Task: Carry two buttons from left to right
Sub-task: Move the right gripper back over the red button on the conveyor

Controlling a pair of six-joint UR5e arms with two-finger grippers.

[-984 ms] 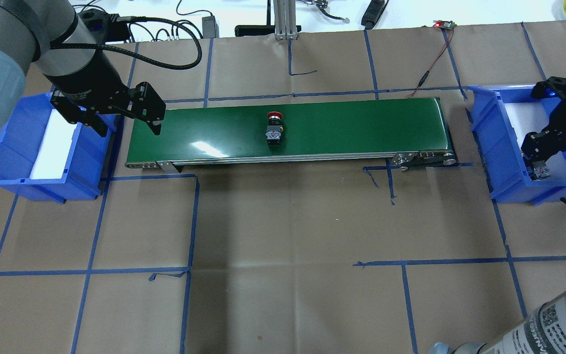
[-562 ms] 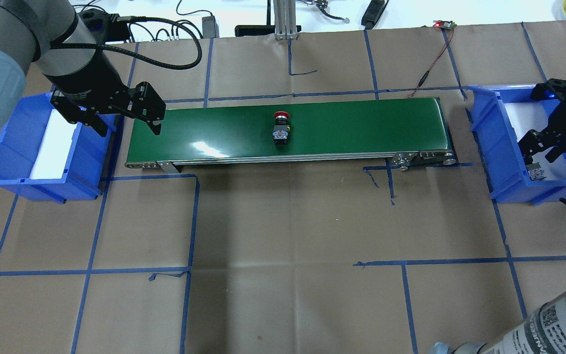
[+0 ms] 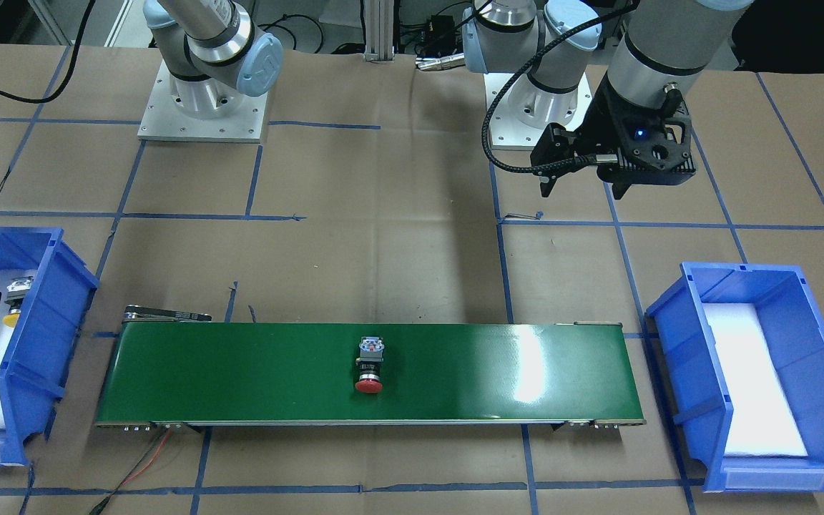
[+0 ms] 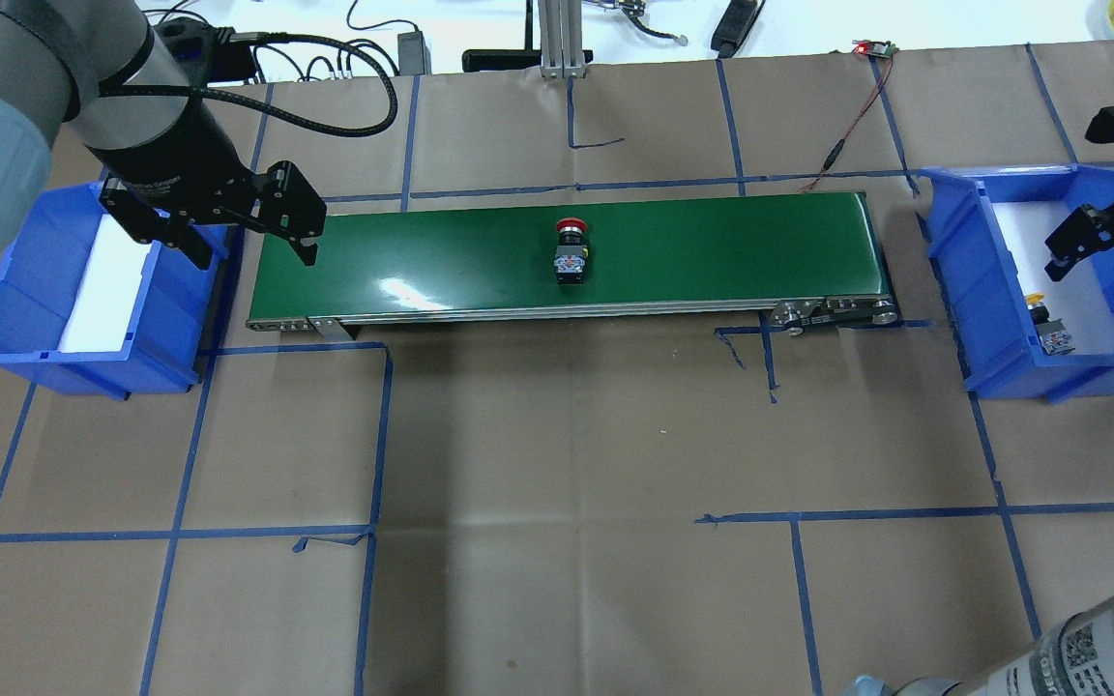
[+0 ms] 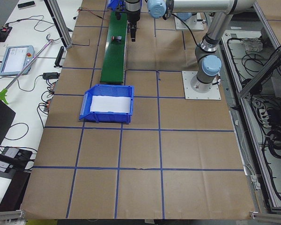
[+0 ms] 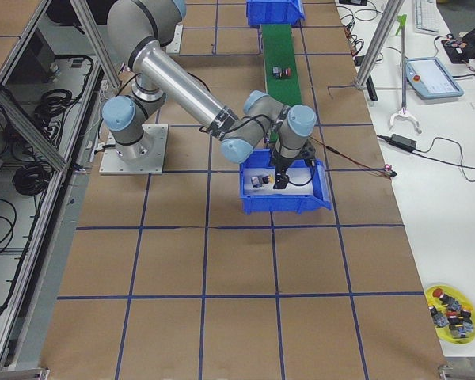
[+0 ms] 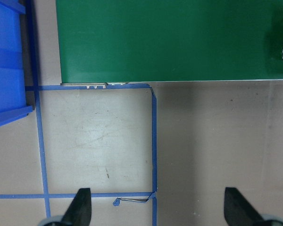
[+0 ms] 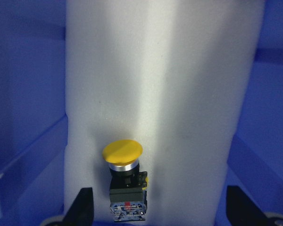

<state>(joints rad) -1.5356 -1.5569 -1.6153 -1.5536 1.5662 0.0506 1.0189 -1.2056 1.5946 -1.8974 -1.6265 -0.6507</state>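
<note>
Overhead vs front cam opposed, sharing belt (image 4: 712,253), side cams endwise, wrist cams close-up

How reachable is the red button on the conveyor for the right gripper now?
Probably not yet: the red button lies midway along the conveyor, away from the open right gripper over the blue bin; nothing covers it.

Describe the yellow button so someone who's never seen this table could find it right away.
Look at the blue bin at the robot's right end of the green conveyor belt. On its white pad, in the corner nearest the robot and the belt, lies the yellow button. Its yellow mushroom cap sets it apart from the red button, which sits mid-belt.
</note>
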